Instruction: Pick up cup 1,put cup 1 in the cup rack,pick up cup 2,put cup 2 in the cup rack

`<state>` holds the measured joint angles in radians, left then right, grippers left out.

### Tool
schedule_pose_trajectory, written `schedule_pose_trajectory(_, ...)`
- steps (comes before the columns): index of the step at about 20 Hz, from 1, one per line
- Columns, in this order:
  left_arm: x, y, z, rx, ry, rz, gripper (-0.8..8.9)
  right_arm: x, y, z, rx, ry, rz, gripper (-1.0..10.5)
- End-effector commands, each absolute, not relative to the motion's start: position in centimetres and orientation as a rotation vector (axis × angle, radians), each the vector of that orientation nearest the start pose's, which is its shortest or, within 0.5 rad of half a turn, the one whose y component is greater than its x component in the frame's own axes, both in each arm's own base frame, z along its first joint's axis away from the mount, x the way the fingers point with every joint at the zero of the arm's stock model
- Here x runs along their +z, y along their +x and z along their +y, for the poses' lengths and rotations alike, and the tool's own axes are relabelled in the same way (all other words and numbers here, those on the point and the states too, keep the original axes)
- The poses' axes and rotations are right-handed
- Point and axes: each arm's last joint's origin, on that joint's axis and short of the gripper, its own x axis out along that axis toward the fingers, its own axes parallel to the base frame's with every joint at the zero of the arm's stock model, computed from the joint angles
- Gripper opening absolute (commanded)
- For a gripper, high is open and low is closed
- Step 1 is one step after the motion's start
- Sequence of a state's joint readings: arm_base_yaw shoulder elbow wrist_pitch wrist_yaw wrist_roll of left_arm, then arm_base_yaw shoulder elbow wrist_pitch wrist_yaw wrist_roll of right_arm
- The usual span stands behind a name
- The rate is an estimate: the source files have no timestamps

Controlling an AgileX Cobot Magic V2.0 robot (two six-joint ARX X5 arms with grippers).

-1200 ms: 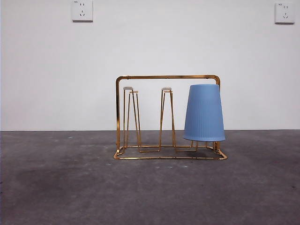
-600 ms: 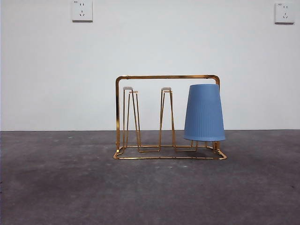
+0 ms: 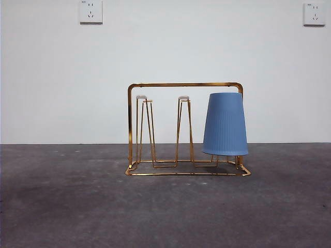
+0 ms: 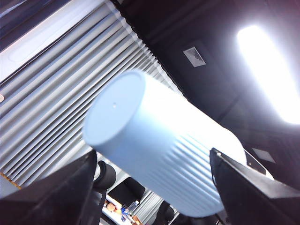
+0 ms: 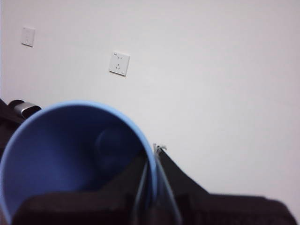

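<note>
**Front view.** The rack [image 3: 184, 84] stands on the grey table [image 3: 62, 206]. One hung cup [image 3: 225, 124] sits mouth-down over the prong at its right end. Two prongs are free, the middle prong [image 3: 183, 129] and the end prong [image 3: 144, 129]. I see no arm in this view, so both grippers are well away from the rack.

**Left wrist view.** The left gripper [image 4: 159, 187] is open around a pale blue cup [image 4: 154, 154], one jaw on each side of its ribbed wall. The closed bottom points towards the camera, against the window blinds [image 4: 56, 93] and the ceiling. The cup is aloft and mouth-down relative to the wrist.

**Right wrist view.** The right gripper [image 5: 152, 161] pinches the rim of the same blue cup [image 5: 70, 154], apparently with one jaw inside and one outside. The open mouth faces the camera, with the wall socket [image 5: 119, 63] behind it.

**Risks, my judgement.**
- The rim pinch on the blue cup is a thin hold. The cup could swing or slip as the wrist turns it mouth-down.
- The free prongs are narrow. An off-centre descent would land the rim on a prong tip and tip the light wire rack.
- Using the middle prong risks knocking the hung cup beside it.
- With both arms at the same cup, they could collide if both approach the rack together. I would send one at a time.
</note>
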<state>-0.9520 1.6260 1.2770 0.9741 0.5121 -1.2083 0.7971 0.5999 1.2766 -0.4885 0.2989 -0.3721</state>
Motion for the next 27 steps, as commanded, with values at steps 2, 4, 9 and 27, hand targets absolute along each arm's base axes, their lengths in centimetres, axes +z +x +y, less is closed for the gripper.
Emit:
schedule_pose_trajectory(2,39.4,19.8,-30.1,-1.662,-1.103,0.252,4.1,45.9,5.4,4.6,0.518,-0.31,-0.259,-0.2)
schedule_pose_trajectory(4,39.4,19.9,-30.0,-1.659,-1.103,0.248,4.09,45.3,5.9,5.2,0.549,-0.328,-0.232,-0.2)
schedule_pose_trajectory(9,40.0,20.5,-29.0,-1.672,-1.14,0.177,4.1,43.8,6.5,5.9,0.584,-0.37,-0.193,-0.2)
schedule_pose_trajectory(27,39.9,20.9,-28.8,-1.677,-1.116,0.193,-0.07,43.1,8.2,7.4,0.55,-0.406,-0.103,0.0)
